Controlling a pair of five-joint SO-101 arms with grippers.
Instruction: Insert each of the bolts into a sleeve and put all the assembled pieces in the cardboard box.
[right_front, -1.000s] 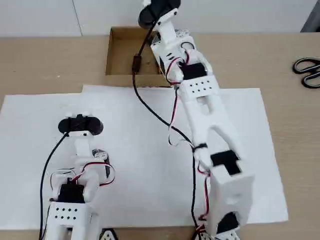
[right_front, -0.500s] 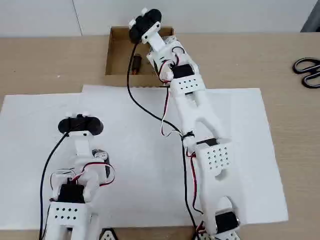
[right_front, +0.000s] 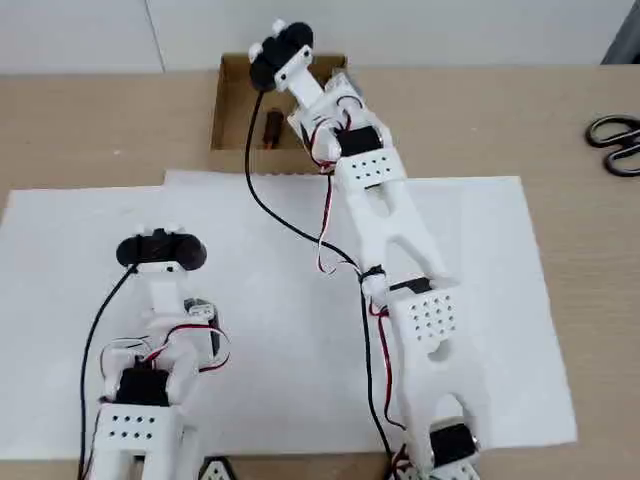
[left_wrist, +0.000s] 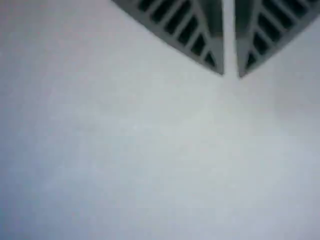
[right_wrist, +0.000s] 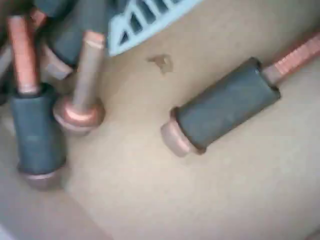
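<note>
Swung leftward, the right arm now hangs over the cardboard box (right_front: 228, 110); the left arm has not stirred.
Inside the box lie several assembled pieces: one sleeved bolt (right_wrist: 225, 107) lies alone, and a second sleeved bolt (right_wrist: 35, 130) sits in a cluster beside a bolt (right_wrist: 85, 75) whose shank looks bare. The right claw (right_wrist: 145, 20) hovers just over them, and I cannot tell whether it is apart or together. The left claw (left_wrist: 230, 70) is nearly together above the white paper (right_front: 300, 300). The task seems almost finished, with perhaps one bolt wanting its sleeve. No writing is legible.
</note>
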